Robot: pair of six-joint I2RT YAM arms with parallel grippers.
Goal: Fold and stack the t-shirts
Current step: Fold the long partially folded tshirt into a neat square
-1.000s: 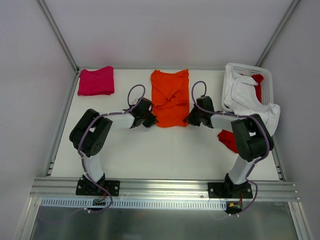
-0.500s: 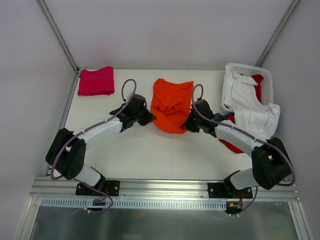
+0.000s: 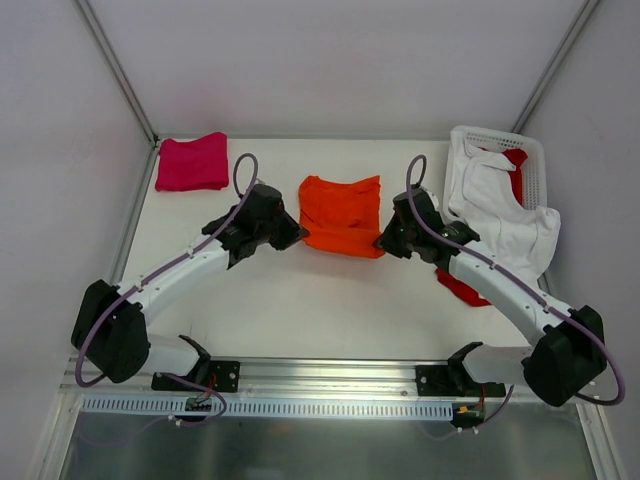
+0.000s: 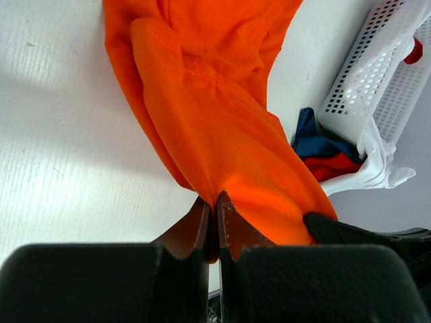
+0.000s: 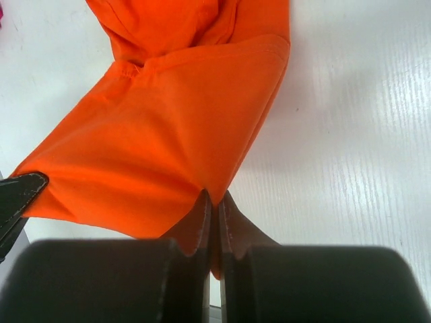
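Pinching the orange t-shirt (image 3: 341, 212) by its near corners mid-table, left gripper (image 4: 214, 202) and right gripper (image 5: 214, 198) both clamped on cloth, having raised and pulled that edge back, shortening the garment: crosswise fold seemingly under way, stacking with the magenta-pink t-shirt (image 3: 191, 161) yet undone.

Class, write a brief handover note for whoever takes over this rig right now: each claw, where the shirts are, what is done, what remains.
Left claw: shut on the near-left corner of the orange shirt.
Right claw: shut on its near-right corner.
Pink shirt: folded, far-left on the table.
White shirt: draped over the basket, far right. A red shirt and a blue shirt lie beside the basket.
Done: pink shirt folded; orange fold under way.
Left: finish the orange shirt and stack it, then fold white, red and blue.
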